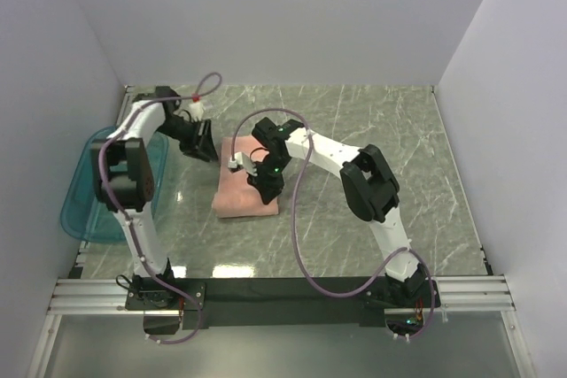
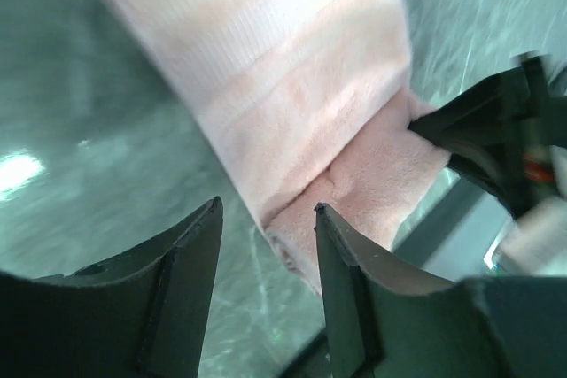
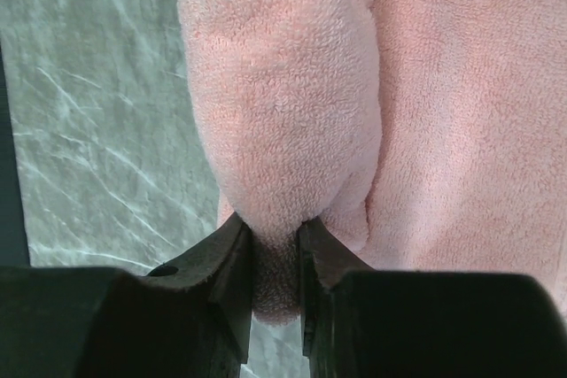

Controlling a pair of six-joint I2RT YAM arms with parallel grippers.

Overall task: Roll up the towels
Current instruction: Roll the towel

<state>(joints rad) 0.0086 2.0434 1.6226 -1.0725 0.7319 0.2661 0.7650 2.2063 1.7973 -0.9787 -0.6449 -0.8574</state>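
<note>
The salmon-pink towel (image 1: 241, 194) lies on the marble table, partly folded over itself. My right gripper (image 1: 264, 181) sits over its near right part and is shut on a rolled fold of the towel (image 3: 279, 130), pinched between both fingers. My left gripper (image 1: 205, 141) hovers at the towel's far left corner, open and empty; in the left wrist view the towel's folded edge (image 2: 301, 104) lies just beyond the spread fingers (image 2: 350, 289). The right gripper's black body shows at the right of that view.
A teal translucent plastic tray (image 1: 78, 210) stands at the table's left edge beside the left arm. White walls enclose the table on three sides. A purple cable (image 1: 297, 236) loops from the right arm over the table's near middle.
</note>
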